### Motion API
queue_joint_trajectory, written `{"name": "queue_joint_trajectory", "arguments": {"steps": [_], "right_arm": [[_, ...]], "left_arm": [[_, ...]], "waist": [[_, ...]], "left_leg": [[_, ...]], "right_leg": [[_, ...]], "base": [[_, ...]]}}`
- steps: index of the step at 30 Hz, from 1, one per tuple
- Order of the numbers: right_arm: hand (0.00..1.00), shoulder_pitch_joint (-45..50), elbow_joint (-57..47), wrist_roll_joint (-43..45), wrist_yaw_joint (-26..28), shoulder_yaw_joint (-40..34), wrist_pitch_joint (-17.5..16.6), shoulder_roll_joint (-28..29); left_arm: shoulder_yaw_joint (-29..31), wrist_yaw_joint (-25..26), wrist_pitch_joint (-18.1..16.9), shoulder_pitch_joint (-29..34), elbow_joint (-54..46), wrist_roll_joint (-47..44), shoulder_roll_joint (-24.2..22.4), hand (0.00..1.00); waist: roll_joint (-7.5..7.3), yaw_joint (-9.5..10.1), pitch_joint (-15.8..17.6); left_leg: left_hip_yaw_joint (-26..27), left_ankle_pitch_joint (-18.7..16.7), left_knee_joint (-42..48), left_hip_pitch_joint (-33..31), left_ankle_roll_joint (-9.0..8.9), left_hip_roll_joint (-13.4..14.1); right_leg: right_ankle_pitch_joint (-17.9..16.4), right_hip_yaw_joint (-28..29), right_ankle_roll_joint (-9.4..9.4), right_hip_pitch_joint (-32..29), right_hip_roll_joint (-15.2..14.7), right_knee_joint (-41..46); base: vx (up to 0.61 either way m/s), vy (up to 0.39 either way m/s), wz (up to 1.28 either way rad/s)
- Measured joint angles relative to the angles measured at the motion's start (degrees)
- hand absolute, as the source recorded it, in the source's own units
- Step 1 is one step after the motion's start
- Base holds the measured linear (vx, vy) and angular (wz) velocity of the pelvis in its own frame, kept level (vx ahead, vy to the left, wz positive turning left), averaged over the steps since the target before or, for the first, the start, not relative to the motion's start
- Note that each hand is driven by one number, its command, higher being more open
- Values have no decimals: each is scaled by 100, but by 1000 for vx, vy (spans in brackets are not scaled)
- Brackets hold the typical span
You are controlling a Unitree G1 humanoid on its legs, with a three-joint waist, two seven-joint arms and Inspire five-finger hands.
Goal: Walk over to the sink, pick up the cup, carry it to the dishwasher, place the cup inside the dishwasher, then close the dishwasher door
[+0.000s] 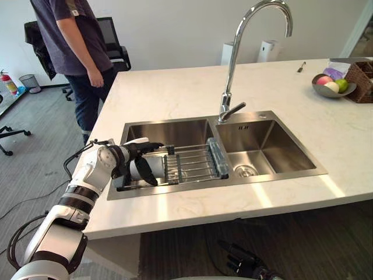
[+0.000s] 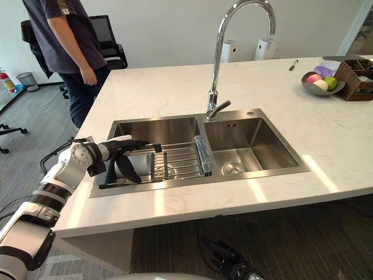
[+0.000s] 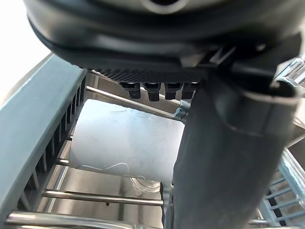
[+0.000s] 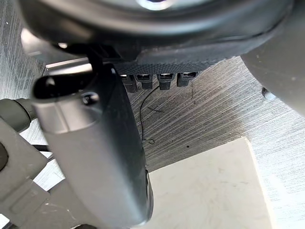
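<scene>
A white cup [image 3: 128, 140] lies on its side on a wire rack [image 1: 195, 164] set across the left basin of the steel sink [image 1: 233, 182]. My left hand [image 1: 133, 154] reaches over the sink's left rim and hovers around the cup [image 1: 139, 170]. Its fingers stretch straight out above the cup and the thumb [image 3: 219, 157] hangs down in front of it, so the hand is open. Whether it touches the cup I cannot tell. My right hand [image 1: 242, 260] hangs low below the counter edge with relaxed fingers, holding nothing.
A tall chrome faucet [image 1: 233, 70] rises between the two basins. A person [image 1: 76, 41] stands at the counter's far left corner beside an office chair [image 1: 115, 46]. A fruit bowl [image 1: 333, 85] and a wicker basket [image 1: 362, 81] sit at the far right.
</scene>
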Motion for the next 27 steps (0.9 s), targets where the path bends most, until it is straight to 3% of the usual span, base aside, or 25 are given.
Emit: {"name": "queue_joint_trajectory", "arguments": {"steps": [9,16,21,27], "right_arm": [[100,5,-15,-50,27,15,0,-7],[100,1,-28,-54,27,41,1,-15],[100,-2,-87,-63,28,47,17,4],[100,-7,-137,-148,28,48,97,23]], "left_arm": [[91,1,-6,0,43,292,-87,100],[490,-25,-47,2,251,898,-351,100],[538,513,-26,101,490,1485,-632,100],[779,601,62,99,614,1783,-880,100]], "waist": [[0,-5,1],[5,-35,13],[6,-109,36],[17,-117,43]], "left_leg": [[9,0,0,3,-1,1],[10,-2,0,12,-3,4],[51,-3,0,31,-5,9],[95,-9,-2,57,-13,21]], "right_leg": [[7,-6,11,6,-3,-22],[7,-13,11,22,-1,-34],[7,11,12,22,6,-34],[7,47,11,24,25,-35]], "base": [[-46,-37,0],[-42,-43,0],[-49,-42,-3],[-6,-6,-3]]}}
